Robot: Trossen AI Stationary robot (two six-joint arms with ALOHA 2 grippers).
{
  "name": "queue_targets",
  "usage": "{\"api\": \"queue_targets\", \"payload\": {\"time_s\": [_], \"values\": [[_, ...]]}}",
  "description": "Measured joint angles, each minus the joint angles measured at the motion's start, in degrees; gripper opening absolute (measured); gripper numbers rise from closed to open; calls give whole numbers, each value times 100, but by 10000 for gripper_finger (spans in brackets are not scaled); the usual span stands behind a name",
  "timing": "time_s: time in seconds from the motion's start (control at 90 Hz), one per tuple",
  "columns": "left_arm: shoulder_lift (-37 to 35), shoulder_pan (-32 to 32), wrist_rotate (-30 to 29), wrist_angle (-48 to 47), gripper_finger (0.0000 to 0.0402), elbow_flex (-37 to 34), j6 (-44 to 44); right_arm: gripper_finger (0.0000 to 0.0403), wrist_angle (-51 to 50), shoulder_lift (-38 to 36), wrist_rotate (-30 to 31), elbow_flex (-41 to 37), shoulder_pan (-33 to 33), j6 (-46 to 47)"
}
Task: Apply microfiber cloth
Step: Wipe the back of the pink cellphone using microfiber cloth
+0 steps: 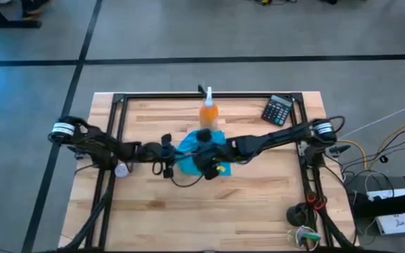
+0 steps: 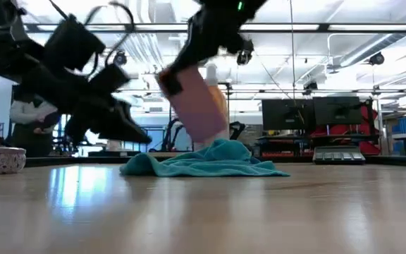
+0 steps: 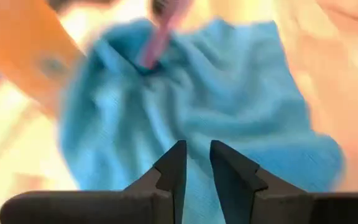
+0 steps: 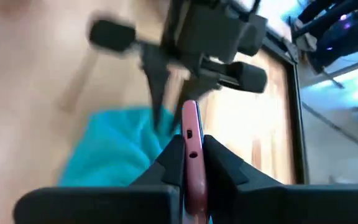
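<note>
Wooden tabletop (image 1: 209, 211) filling the lower half of the high view, grey floor beyond, bright workshop behind in the low view. Blue cloth (image 1: 201, 156) crumpled at frame centre, just below an orange spray bottle (image 1: 209, 110); calculator (image 1: 278, 109) off at upper right. Right gripper (image 4: 190, 163) clamped on a pink phone (image 4: 191, 168), edge-on between the fingers, held tilted over the cloth's hump in the low view. Left gripper (image 3: 196, 167) aimed at the cloth from the left of centre, fingers nearly together with only a sliver of gap and nothing between them.

To do this well, probably: keep the phone pinned steady and angled, bring its flat face down into the soft bulk of the cloth rather than the bare wood, and use the left gripper to pinch a fold so the fabric cannot slide along with the phone.

Hard to make out: whether the phone's lower edge touches the cloth or hangs just above it. Arms cover much of the cloth from above. Bottle smeared at upper left in the left wrist view. Cloth cut off by the right gripper's own fingers in the right wrist view.
</note>
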Motion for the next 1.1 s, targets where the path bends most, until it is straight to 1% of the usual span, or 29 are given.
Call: {"api": "queue_targets", "payload": {"time_s": [0.122,0.2,0.289,0.4,0.6,0.756,0.833,0.911,0.989,1.1], "values": [[-337,-3,3,971,60,20,389,17,-224,-231,14,-7,-204,410],[-482,-1,4,1330,66,35,580,16,-267,-274,-162,-8,-319,614],[-693,3,0,1307,81,89,799,16,-294,-277,-384,-10,-397,839],[-783,4,7,1336,115,237,907,16,-276,-282,-663,-10,-443,990],[-598,5,7,1195,182,546,1031,16,-232,-286,-699,-15,-439,1146],[-497,9,79,1088,209,677,1118,16,-235,-398,-717,-15,-436,1217],[-511,9,97,1041,211,681,1139,16,-230,-479,-720,-15,-436,1227],[-556,9,163,1189,205,685,1141,16,-223,-546,-726,-15,-436,1272],[-596,9,223,1204,189,688,1141,16,-215,-577,-726,-15,-436,1302],[-599,9,464,1267,155,688,1097,16,-214,-586,-726,-15,-436,1367]]}}
